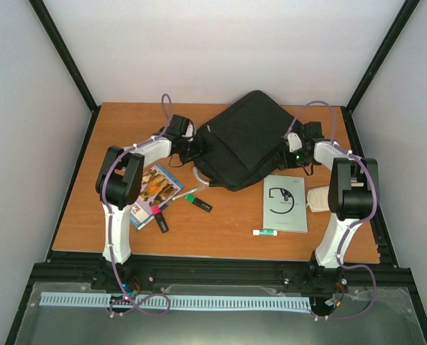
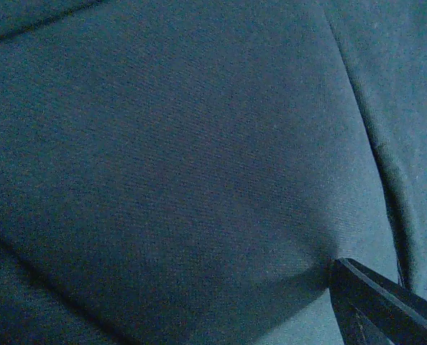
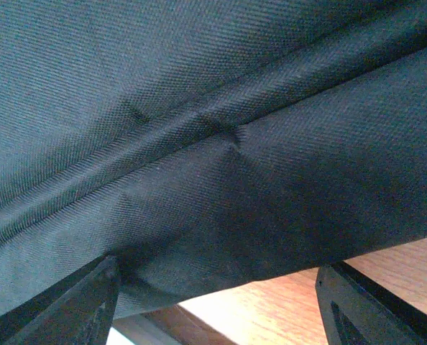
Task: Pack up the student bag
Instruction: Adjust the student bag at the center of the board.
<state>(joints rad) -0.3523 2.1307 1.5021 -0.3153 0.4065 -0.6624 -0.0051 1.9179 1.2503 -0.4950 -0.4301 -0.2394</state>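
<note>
Student bag [image 1: 251, 140] lies flat at 12 o'clock on the worktop [image 1: 221, 233], pinned between the 2 arms. The left hand [image 1: 193, 147] is at its 9 o'clock edge and the right hand [image 1: 294, 144] at its 3 o'clock edge, so neither arm is nearer. It sits skewed, and its long axis seems to run from about 7 o'clock to 1 o'clock, though the dark fabric hides the outline. The right wrist view shows the right hand released. Its 2 fingers [image 3: 91, 305] are spread wide below the bag's hem, with a seam crossing above them and bare wood beyond. In the left wrist view, fabric fills the frame and only 1 finger [image 2: 386, 309] shows pressing into it, but that hand is not clenched. What is to go in waits at the bag's 6 o'clock, close to both hands: a white notebook [image 1: 285, 203], a whitish pouch [image 1: 318, 199] just beside it, a picture book [image 1: 154, 190], 2 markers [image 1: 199, 203] and a small stick [image 1: 265, 232]. My guess is the next move needs the bag's opening found first. Room is tight at 12 o'clock and freer toward 6 o'clock.
</note>
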